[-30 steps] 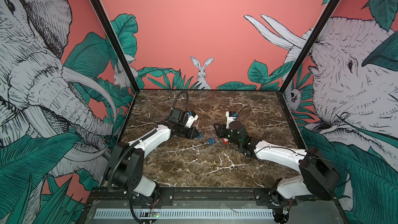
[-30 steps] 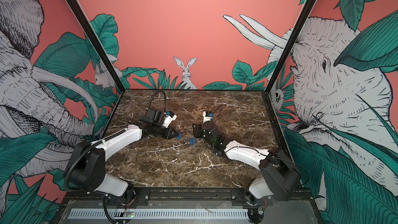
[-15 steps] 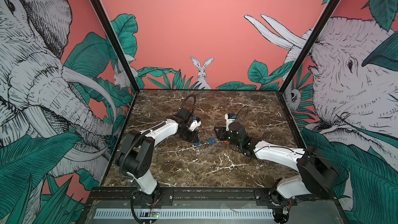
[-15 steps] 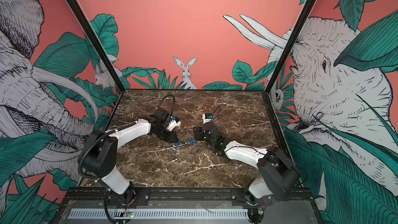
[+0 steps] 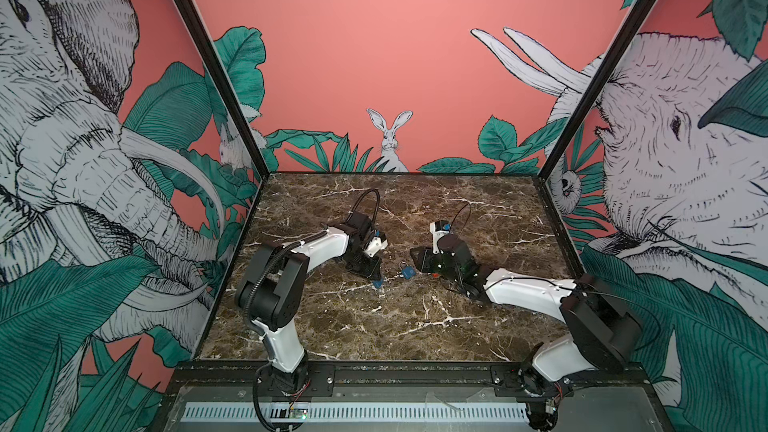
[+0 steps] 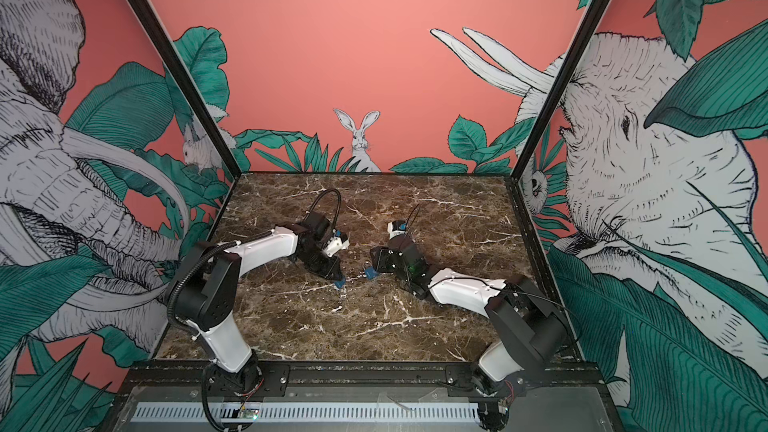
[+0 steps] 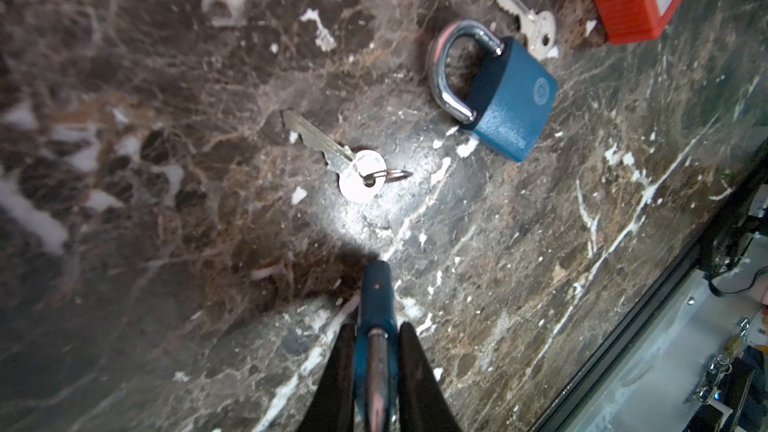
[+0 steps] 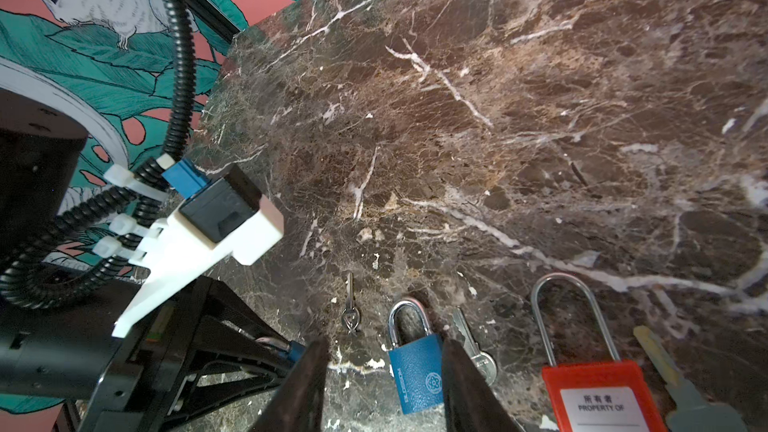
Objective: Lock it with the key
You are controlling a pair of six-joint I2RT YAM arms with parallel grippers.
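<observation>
Left hand (image 7: 376, 328) is clamped tight on a small blue padlock (image 7: 376, 288). It's seen edge-on, with the body poking out past the fingertips just above the marble surface (image 7: 166, 201). The ringed key (image 7: 353, 168) lies flat a little ahead of it, nothing touching it. Right hand (image 8: 384, 347) has its fingers apart and empty, held back from a second blue padlock (image 8: 417, 376). Another key (image 8: 484, 363) lies right beside that lock, with a red padlock (image 8: 598, 392) further along.

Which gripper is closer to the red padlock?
Right. The right gripper hangs beside the red padlock, jaws open and clear of the loose blue padlock; the left gripper, gripping a second blue padlock, is farther, beyond that loose one.
</observation>
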